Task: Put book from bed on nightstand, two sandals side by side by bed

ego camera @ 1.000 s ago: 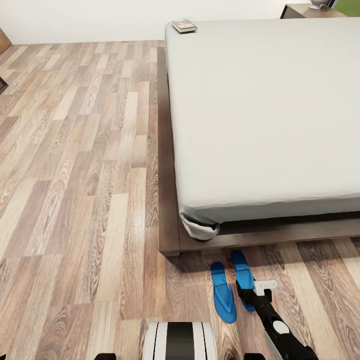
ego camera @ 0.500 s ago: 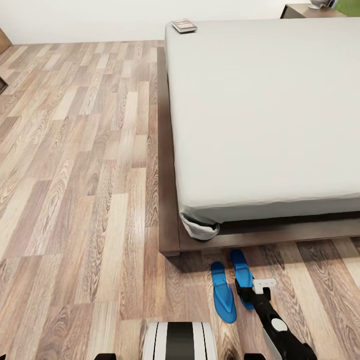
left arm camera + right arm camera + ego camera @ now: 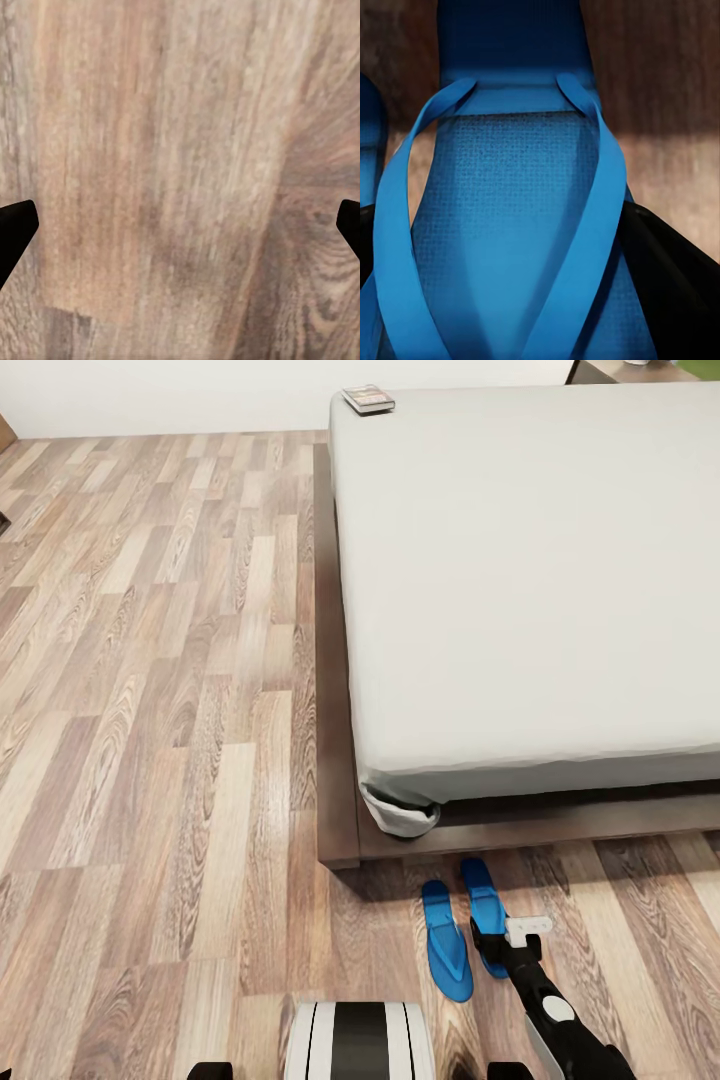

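We record a wood-plank floor [image 3: 160, 760] carrying the bed [image 3: 520, 580] and two blue sandals [image 3: 445, 940] lying side by side just beside its frame. A book [image 3: 368, 399] lies at the mattress's far corner.

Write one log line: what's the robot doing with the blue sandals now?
right end effector: at right sandal | left sandal: beside it, by bed | book: on bed | left end effector: open

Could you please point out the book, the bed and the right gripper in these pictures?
book [image 3: 368, 399]: head view, on its dark cover.
bed [image 3: 530, 570]: head view, on the bare mattress top.
right gripper [image 3: 497, 952]: head view, between its fingertips, at the nearer sandal's heel end.
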Motion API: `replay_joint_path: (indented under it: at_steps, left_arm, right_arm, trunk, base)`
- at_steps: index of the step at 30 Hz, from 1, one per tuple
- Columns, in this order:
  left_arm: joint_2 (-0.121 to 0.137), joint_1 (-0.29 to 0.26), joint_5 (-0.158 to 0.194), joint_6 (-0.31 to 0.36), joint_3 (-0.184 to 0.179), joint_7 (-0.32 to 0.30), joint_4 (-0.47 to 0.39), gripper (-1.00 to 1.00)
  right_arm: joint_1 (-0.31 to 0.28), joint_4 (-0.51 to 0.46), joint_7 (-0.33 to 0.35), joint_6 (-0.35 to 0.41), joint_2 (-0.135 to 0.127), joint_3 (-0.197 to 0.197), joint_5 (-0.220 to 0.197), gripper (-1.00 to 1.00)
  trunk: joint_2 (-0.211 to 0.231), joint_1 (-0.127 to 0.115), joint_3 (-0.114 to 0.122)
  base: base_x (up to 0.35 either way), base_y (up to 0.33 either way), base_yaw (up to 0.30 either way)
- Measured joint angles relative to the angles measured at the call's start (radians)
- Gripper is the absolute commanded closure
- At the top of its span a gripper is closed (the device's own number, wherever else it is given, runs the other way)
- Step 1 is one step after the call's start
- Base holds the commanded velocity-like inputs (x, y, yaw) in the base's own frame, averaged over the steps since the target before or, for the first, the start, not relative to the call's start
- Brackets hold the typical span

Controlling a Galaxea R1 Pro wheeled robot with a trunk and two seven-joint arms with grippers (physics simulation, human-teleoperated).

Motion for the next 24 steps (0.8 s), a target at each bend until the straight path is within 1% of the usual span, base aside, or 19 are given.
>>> replay_joint_path:
  at_steps: [10, 12, 24]
  left_arm:
    - [0.000, 0.000, 0.000, 0.000, 0.000, 0.000, 0.000, -1.00]
    - [0.000, 0.000, 0.000, 0.000, 0.000, 0.000, 0.000, -1.00]
    - [0.000, 0.000, 0.000, 0.000, 0.000, 0.000, 0.000, -1.00]
  right_arm:
    - [-0.002, 0.000, -0.001, 0.002, 0.000, 0.000, 0.000, 1.00]
    - [-0.003, 0.000, -0.001, 0.002, 0.001, -0.001, 0.000, 1.00]
    - [-0.002, 0.001, 0.000, 0.002, 0.001, 0.001, 0.000, 1.00]
  trunk:
    - [0.000, 0.000, 0.000]
    - [0.000, 0.001, -0.008]
    - [0.000, 0.001, -0.008]
  base:
    - [0.000, 0.000, 0.000]
    - [0.000, 0.000, 0.000]
    - [0.000, 0.000, 0.000]
